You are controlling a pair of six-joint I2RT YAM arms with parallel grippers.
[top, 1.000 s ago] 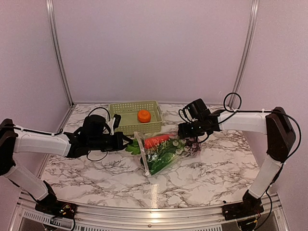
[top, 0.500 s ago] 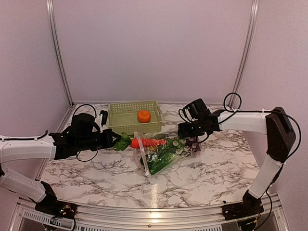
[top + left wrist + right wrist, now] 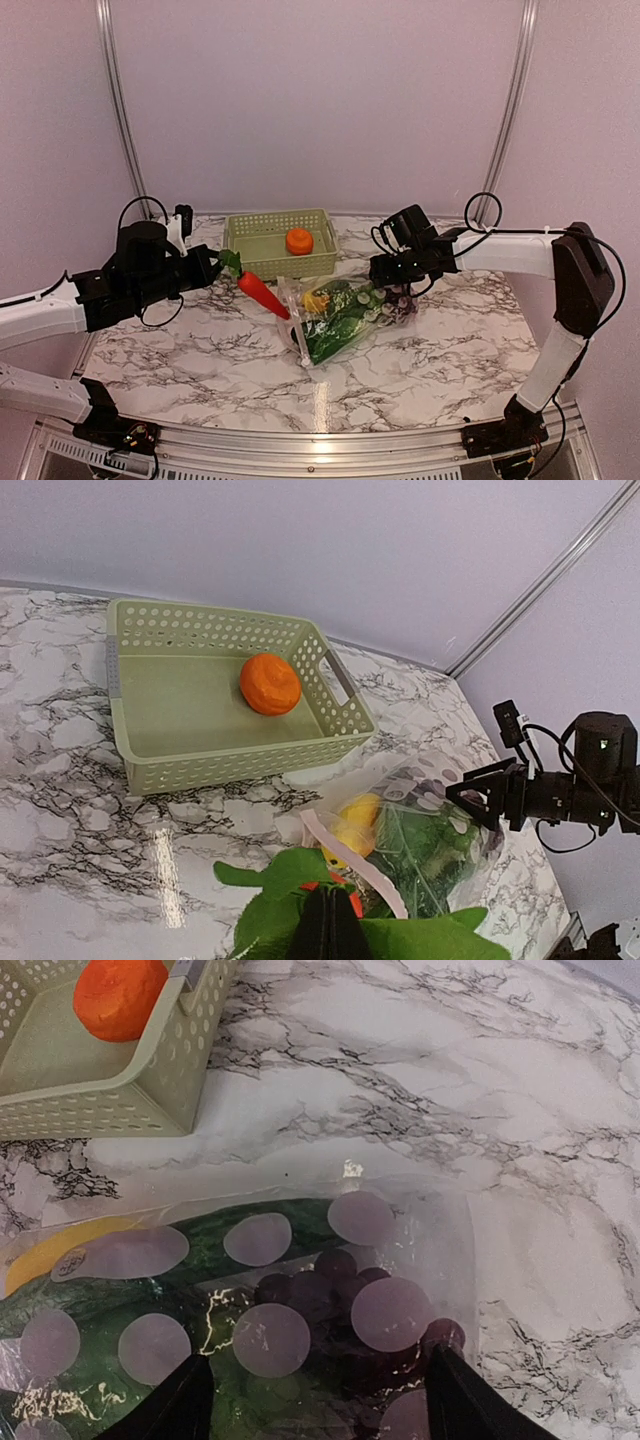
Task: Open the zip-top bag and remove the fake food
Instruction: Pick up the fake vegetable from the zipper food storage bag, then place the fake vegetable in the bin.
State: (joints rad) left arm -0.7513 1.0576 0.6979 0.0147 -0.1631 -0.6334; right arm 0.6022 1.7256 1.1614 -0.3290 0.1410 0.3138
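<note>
The left end effector [image 3: 222, 262] is clamped tight on the green leafy top of a carrot [image 3: 263, 294] and holds it above the surface [image 3: 200, 350]. The carrot slants down to the right, its tip close to the left edge of the zip-top bag [image 3: 340, 320] – whether tip and plastic touch cannot be told. In the left wrist view the closed fingers [image 3: 328, 935] are buried in the carrot's leaves, with only a sliver of its orange-red body showing.

The zip-top bag lies flat on the marble surface just in front of the basket [image 3: 260, 255], its pink zip strip [image 3: 350, 855] at the end nearest the left arm. Inside it lie a yellow piece [image 3: 316, 300], green leafy pieces [image 3: 335, 330] and, at the far right end, a purple grape bunch [image 3: 330, 1280].

The right end effector [image 3: 315, 1405] sits over that grape end of the bag with its jaws spread wide, one finger [image 3: 185, 1400] on each side of the grapes. The fingertips show at the frame edge, but whether they press on the plastic cannot be told – nothing is pinched between them.

An orange piece [image 3: 298, 241] rests alone in the pale green basket, toward its right end.
</note>
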